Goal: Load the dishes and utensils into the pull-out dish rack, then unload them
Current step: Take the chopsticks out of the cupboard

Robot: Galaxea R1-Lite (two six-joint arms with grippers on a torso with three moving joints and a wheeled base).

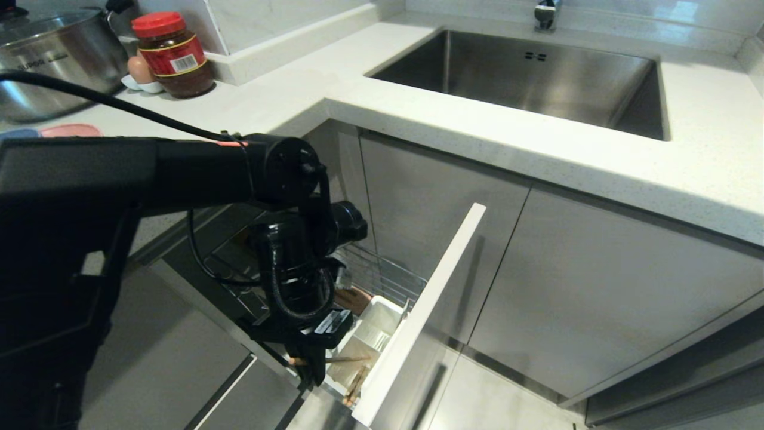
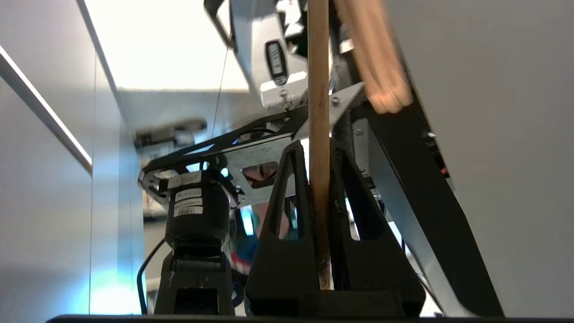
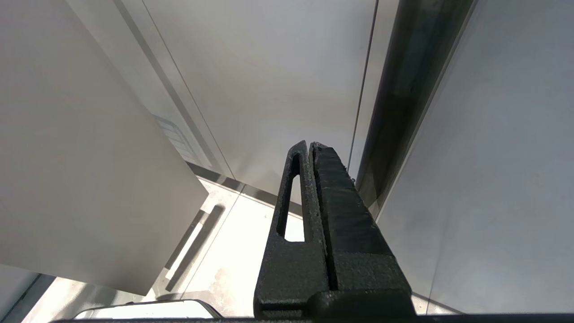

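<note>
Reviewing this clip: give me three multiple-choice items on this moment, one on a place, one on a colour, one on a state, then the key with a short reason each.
1. Where is the left pincer?
A. over the sink
B. low at the pull-out dish rack, by its white utensil cups
C. on the counter beside the jar

2. What colour is the lid of the jar on the counter?
A. red
B. green
C. white

3. What is the state of the left pincer?
A. wide open and empty
B. shut on the pink plate
C. shut on a wooden chopstick

Key: B, the head view shows the arm reaching down at the open rack; A, the lid is plainly red; C, the left wrist view shows the stick clamped between its fingers.
</note>
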